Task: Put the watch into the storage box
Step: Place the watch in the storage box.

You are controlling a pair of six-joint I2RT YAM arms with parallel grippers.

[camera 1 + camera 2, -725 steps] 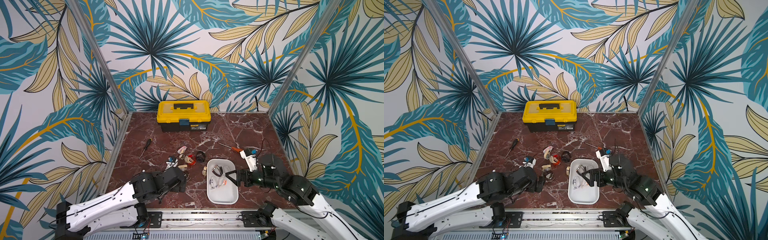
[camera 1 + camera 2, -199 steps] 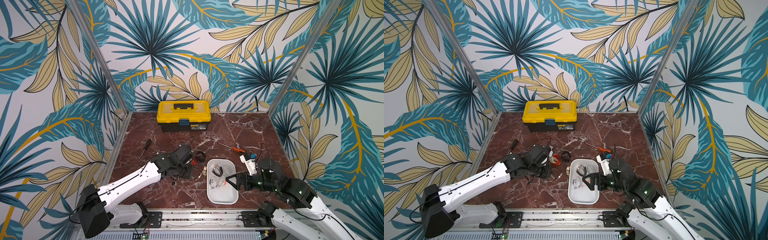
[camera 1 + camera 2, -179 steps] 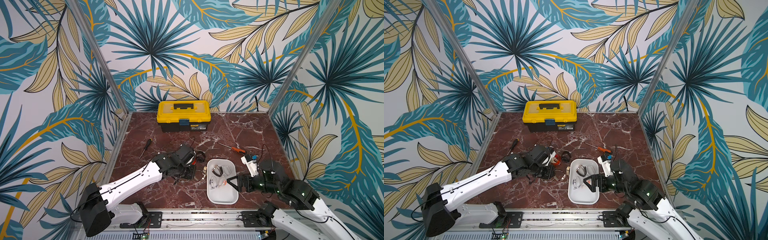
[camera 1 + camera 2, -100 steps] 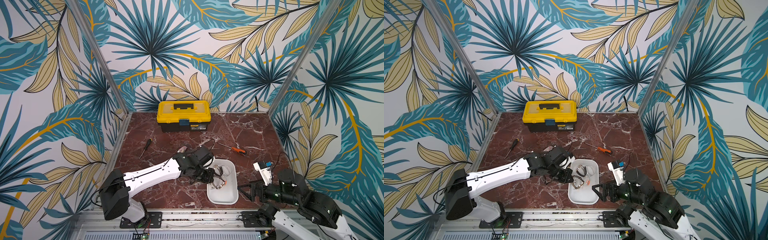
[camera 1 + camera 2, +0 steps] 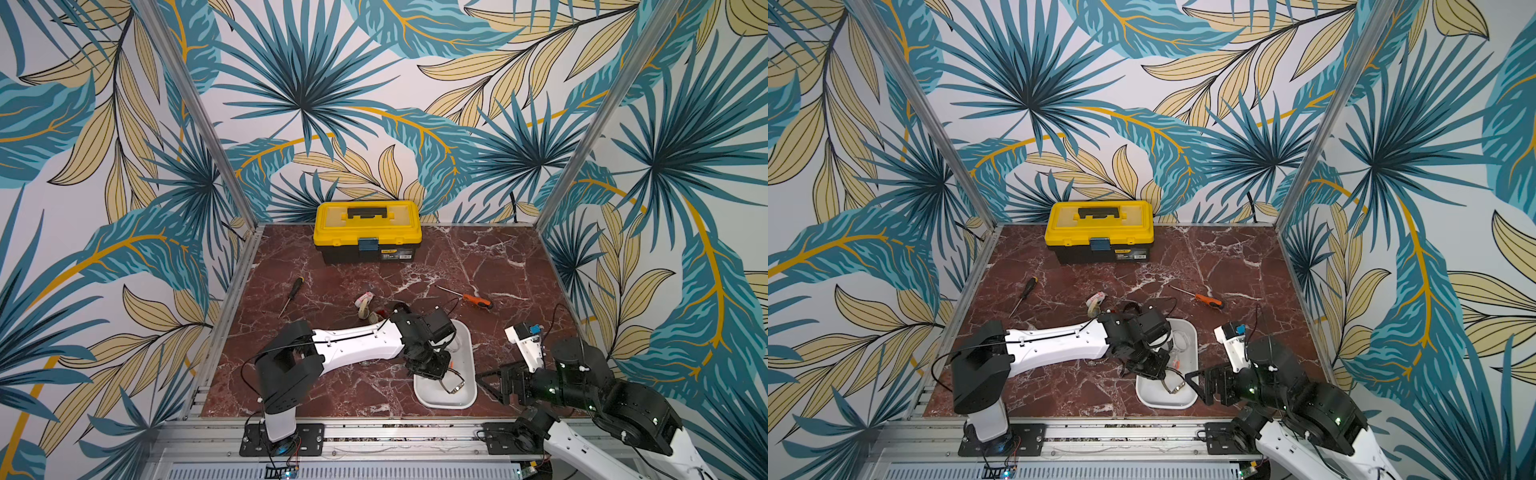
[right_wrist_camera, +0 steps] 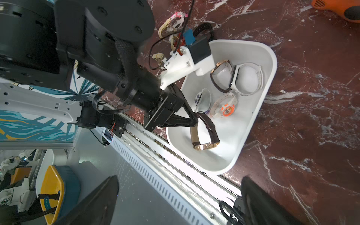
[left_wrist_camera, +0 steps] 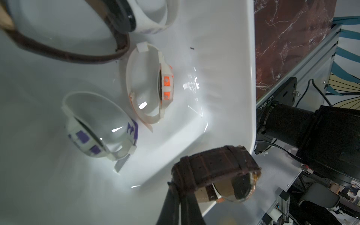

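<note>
Brown leather is what the left claw (image 6: 196,117) has clamped: its two black fingers (image 7: 176,202) are pressed together on the strap of a brown-strapped watch with a round gold case (image 6: 206,132), pinching one side of the loop. The watch hangs from the fingertips with its case lowest, inside the outline of the shallow glossy white storage box (image 6: 244,136), over the near end. The pictures do not show whether the case touches the floor of the box. Farther in lie a white watch with orange buttons (image 6: 224,108), a white watch with purple marks (image 7: 97,128), another brown-strapped watch (image 6: 220,76) and a plain white one (image 6: 247,78). The box sits toward the near edge of the red-brown marble table (image 5: 332,390), right of centre. Just right of its near right corner the right claw (image 5: 484,382) points at it with jaws spread wide, holding and touching nothing. A yellow-lidded black toolbox (image 5: 368,230) stands at the far edge, and loose watches (image 5: 365,305) lie just beyond the left arm.
</note>
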